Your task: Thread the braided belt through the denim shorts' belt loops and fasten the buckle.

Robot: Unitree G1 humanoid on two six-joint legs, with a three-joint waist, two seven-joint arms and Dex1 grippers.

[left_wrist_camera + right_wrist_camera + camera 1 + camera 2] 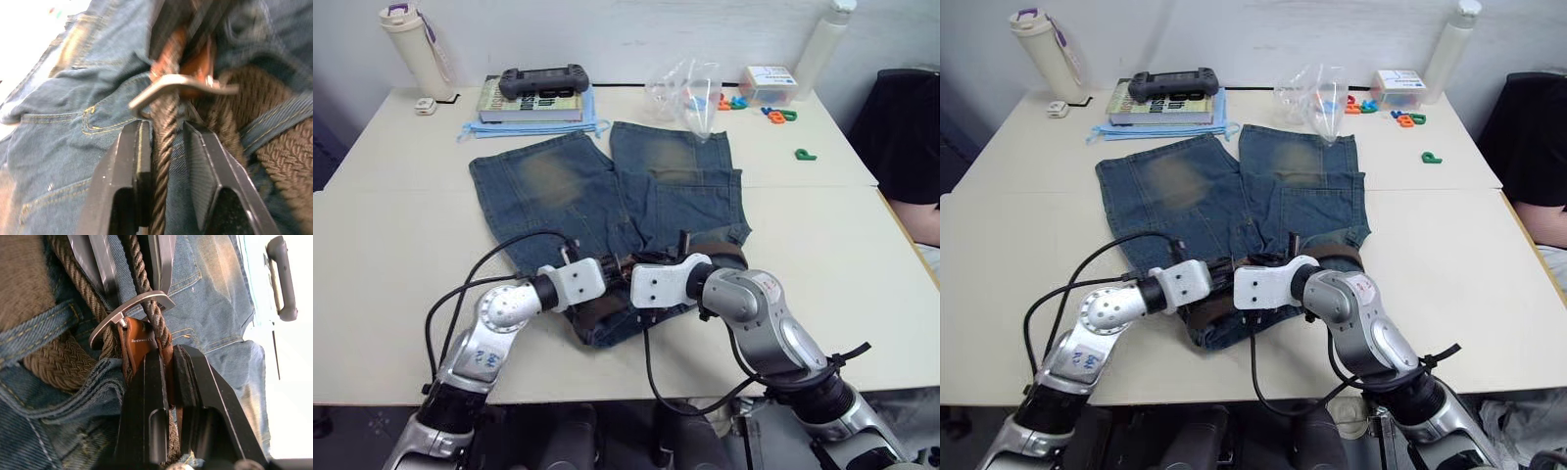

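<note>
The denim shorts (568, 186) lie flat on the table, waistband toward me. Both grippers meet at the middle of the waistband. My left gripper (166, 128) is partly open around a dark strand of the braided belt (164, 161), just short of the metal buckle (171, 81), and the strand runs on through the buckle frame. My right gripper (168, 352) is shut on the tan leather tab (139, 340) behind the buckle (142, 297). Thick woven belt (58, 367) passes under a belt loop (34, 330) on the waistband beside them.
At the table's far side lie a book (533, 106) with a black game controller (543, 80) on it, a clear plastic bag (690, 93), two bottles (411, 39) (822, 44), a small box (769, 83) and coloured letters (781, 115). A person in dark clothing (906, 137) sits at the right.
</note>
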